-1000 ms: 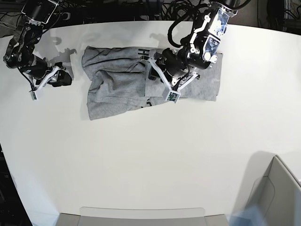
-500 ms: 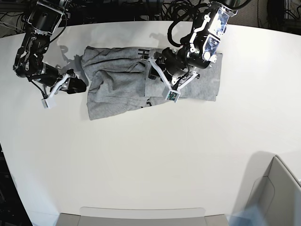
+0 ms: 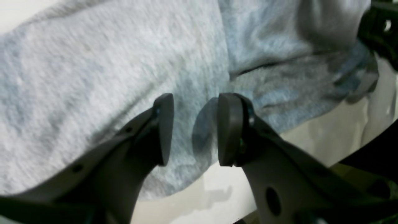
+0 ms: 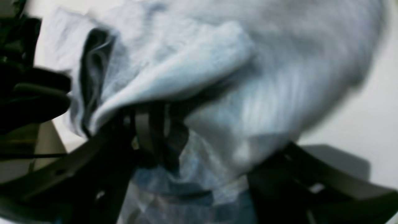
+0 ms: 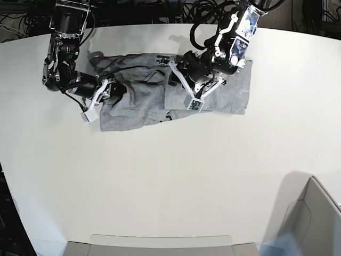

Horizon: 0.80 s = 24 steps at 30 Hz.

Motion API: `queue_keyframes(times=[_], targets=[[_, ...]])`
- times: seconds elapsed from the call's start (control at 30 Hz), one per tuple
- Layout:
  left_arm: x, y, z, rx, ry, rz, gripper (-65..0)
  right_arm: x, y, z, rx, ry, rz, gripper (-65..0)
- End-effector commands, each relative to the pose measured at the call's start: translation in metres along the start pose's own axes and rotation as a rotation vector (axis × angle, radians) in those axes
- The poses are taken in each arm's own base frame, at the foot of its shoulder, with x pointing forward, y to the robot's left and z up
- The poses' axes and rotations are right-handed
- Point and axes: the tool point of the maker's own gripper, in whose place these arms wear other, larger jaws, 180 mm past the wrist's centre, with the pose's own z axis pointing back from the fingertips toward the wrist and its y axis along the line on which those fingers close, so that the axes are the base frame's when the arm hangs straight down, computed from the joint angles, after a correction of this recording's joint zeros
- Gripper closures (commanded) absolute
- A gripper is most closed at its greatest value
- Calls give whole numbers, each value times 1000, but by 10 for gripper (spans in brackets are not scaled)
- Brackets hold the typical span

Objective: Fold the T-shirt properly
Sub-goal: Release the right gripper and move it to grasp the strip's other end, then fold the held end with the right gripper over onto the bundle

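Observation:
The heather-grey T-shirt (image 5: 136,104) lies crumpled at the back of the white table (image 5: 160,176), with black lettering partly showing near its middle. My left gripper (image 5: 178,80) is over the middle of the shirt. In the left wrist view its fingers (image 3: 163,129) stand apart above the grey cloth (image 3: 93,62), with nothing pinched between them. My right gripper (image 5: 113,90) is at the shirt's left edge. The right wrist view is blurred: the jaws are wide apart and bunched cloth (image 4: 279,46) lies between them.
A grey box (image 5: 314,218) stands at the front right corner. A pale tray edge (image 5: 160,242) runs along the front of the table. Black cables hang behind the table's back edge (image 5: 160,24).
My right arm has swung in from the bare table on the left to the shirt's left edge, which is now bunched around its jaws. The left arm has barely moved.

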Motion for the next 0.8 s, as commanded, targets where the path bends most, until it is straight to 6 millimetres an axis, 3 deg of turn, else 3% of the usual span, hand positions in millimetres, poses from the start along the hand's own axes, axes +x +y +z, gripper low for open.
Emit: queue_keyframes(times=[0.0,0.07,0.23,0.33,0.5,0.63,0.77], targets=[[12,-2,4,-6,-42,-7,-227,-31,-9,1,-47,148,24,-287],[13,-1,4,-5,-43,-5,-227,-32,-6,-2,-40,155,30,-250],[13,-1,4,-5,-43,-5,-226,-22,-7,0,-48,144,54,0],[14,-2,5,-8,-47,-4,-226,-5,-20,17,-121,144,102,0],[24,-10,21,-27,-107,-10,-226,42,-49,46,-310,66,125,0],[33,7,28,9,-139,28,-226,80,-79,76,-474,11,131,0],[19,25,30,49,-120,82,-226,104,-100,104,-647,10,158,0]])
